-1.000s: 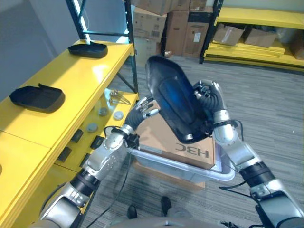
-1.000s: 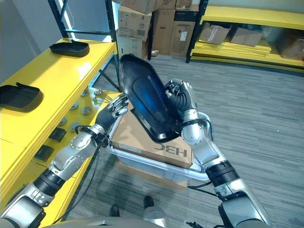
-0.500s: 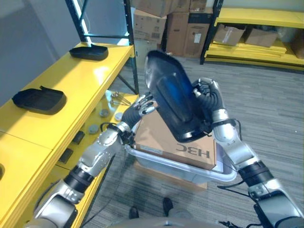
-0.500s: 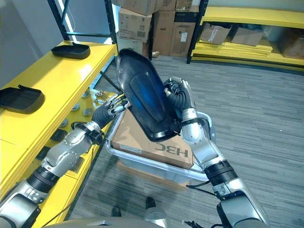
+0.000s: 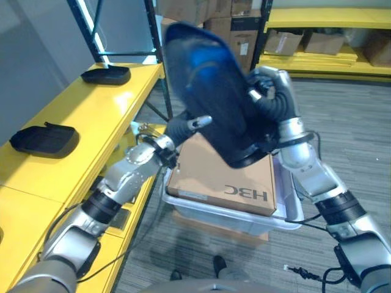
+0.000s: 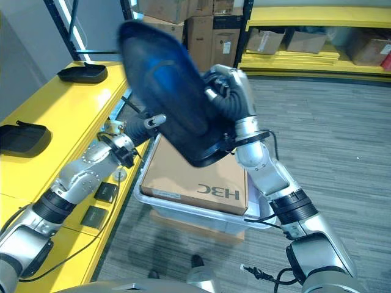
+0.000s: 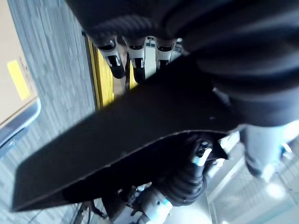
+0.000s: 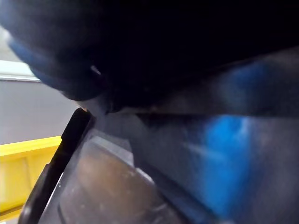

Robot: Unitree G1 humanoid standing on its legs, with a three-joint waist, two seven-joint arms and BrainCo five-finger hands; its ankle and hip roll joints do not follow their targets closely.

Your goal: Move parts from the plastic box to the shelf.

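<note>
In your left eye view, the right hand point(image 5: 276, 91) holds a big black part point(image 5: 214, 91) tilted up above the plastic box point(image 5: 292, 210), its fingers curled round the part's right edge. The left hand point(image 5: 183, 126) reaches to the part's lower left side, fingers straight against it. A cardboard carton point(image 5: 223, 177) lies in the box. Two more black parts point(image 5: 43, 138) point(image 5: 105, 75) sit on the yellow shelf point(image 5: 91, 110), one near its left edge, one towards its far corner. In your left wrist view, straight fingers point(image 7: 135, 58) lie along the part's point(image 7: 117, 140) dark edge. In your right wrist view, the part point(image 8: 187, 140) sits close, and you cannot tell the fingers there.
</note>
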